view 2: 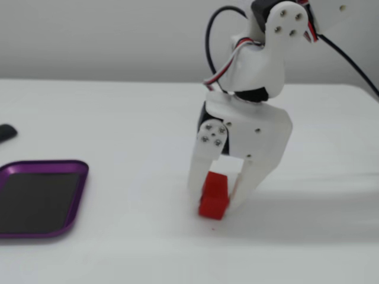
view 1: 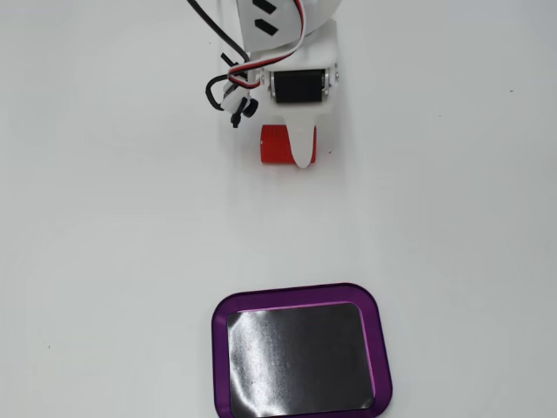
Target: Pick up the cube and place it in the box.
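The cube (view 2: pixel 212 190) is a small red block held between my gripper's (view 2: pixel 216 200) two white fingers. It sits tilted, and its lower edge is at or just above the white table. In a fixed view from above, the cube (view 1: pixel 276 145) shows partly under the white finger (view 1: pixel 302 148) near the top centre. The gripper (view 1: pixel 300 152) is shut on it. The box (view 1: pixel 301 293), a purple-rimmed tray with a glossy black floor, lies well apart at the bottom centre. In the side-on fixed view the box (view 2: pixel 44 168) is at the far left edge.
A dark object (view 2: pixel 5 132) lies at the left edge of the table behind the tray. Black and red cables (view 1: pixel 228 87) hang beside the arm. White tabletop stretches between the cube and the tray.
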`<state>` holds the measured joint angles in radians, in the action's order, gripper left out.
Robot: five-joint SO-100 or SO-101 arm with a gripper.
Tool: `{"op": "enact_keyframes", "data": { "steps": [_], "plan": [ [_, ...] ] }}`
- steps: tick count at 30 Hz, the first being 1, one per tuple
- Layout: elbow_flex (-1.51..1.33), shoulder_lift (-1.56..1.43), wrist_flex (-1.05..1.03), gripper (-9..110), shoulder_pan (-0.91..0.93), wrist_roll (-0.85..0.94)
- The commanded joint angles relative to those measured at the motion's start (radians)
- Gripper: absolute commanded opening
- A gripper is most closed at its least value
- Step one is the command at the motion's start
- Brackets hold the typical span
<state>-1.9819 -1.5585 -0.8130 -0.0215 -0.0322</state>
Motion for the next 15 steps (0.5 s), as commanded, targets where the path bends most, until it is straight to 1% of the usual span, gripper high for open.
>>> {"op": "enact_keyframes", "data": {
  "steps": [1, 7, 15],
  "plan": [
    [0.009, -0.009, -0.002, 0, -0.008, 0.0],
    [0.023, -0.075, -0.003, -1, -0.011, 0.0],
    [0.025, -0.414, 0.043, -1, -0.017, 0.002]
  ]
}}
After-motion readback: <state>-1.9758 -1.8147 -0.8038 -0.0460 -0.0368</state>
